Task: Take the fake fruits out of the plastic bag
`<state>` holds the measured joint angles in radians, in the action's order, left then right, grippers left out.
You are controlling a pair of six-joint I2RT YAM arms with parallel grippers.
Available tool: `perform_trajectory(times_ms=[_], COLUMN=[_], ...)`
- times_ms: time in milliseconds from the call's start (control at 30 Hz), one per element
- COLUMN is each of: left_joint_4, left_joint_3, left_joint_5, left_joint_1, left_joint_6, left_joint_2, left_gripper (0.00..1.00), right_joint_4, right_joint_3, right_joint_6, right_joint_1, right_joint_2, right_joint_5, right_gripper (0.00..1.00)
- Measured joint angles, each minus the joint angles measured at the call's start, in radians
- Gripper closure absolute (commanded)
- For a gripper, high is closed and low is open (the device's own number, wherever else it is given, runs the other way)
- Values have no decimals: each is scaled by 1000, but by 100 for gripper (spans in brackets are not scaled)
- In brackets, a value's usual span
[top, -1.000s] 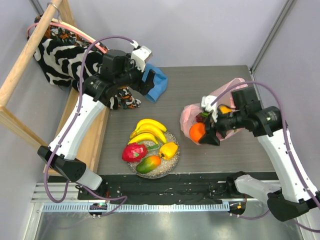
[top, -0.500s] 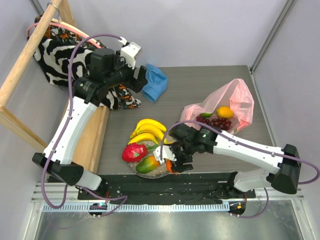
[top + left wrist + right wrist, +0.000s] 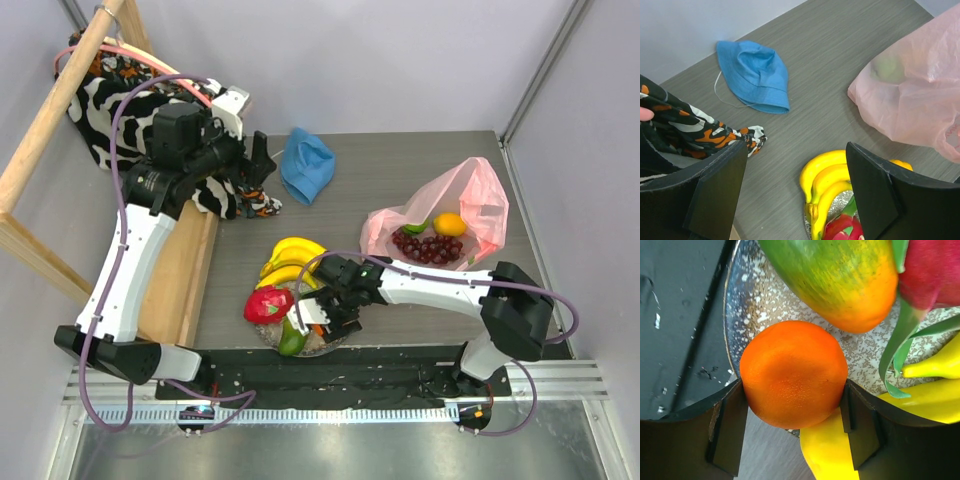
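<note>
Right gripper (image 3: 792, 432): clamped on the orange (image 3: 793, 372), one finger on each flank.
Directly beneath: the plate (image 3: 752, 295), its rim under the orange; whether they touch, I cannot tell.
Beside the fingers: yellow pepper (image 3: 827, 457) against the orange, mango (image 3: 835, 280) just ahead.
Doing it well: probably seat the orange inside the rim, part the fingers only a little, lift straight up.
Risk: the round, glossy orange may roll off.
Far off: plastic bag (image 3: 480, 205), grapes (image 3: 432, 248) and lemon (image 3: 450, 224) inside.
Left gripper (image 3: 797, 185): spread wide, empty, well away.
</note>
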<state>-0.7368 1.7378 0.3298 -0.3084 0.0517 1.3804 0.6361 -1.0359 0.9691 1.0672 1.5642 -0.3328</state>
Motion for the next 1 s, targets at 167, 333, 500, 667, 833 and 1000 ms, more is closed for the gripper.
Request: perform_trajectory(times_ms=[167,333,500,667,833,1000], left_joint_4=[1,8,19,43,51,51], left_joint_3=[-15,-23,-21,5,7,7], left_joint_5=[30,60,98,136,153,167], left_joint_1=[17,32,34,34,10,-53], left_joint_6=[-18,-31,-66,-98,-103,-100], left_joint_2=[-6,-17,-12,30,80,116], left_gripper=[16,16,16,17,17,18], right_joint_4=[0,-5,18,91,116,238], right_joint_3=[8,14,6,-104,-166,-149], right_joint_6=[51,51,34,-22,-101,-144], right_joint_1=[0,2,2,2,-18,-134], right_joint_2=[11,11,-46,-243,-516,-678], right_joint_5=[14,20,31,41,135,243], right_gripper=[27,0,0,0,4,9])
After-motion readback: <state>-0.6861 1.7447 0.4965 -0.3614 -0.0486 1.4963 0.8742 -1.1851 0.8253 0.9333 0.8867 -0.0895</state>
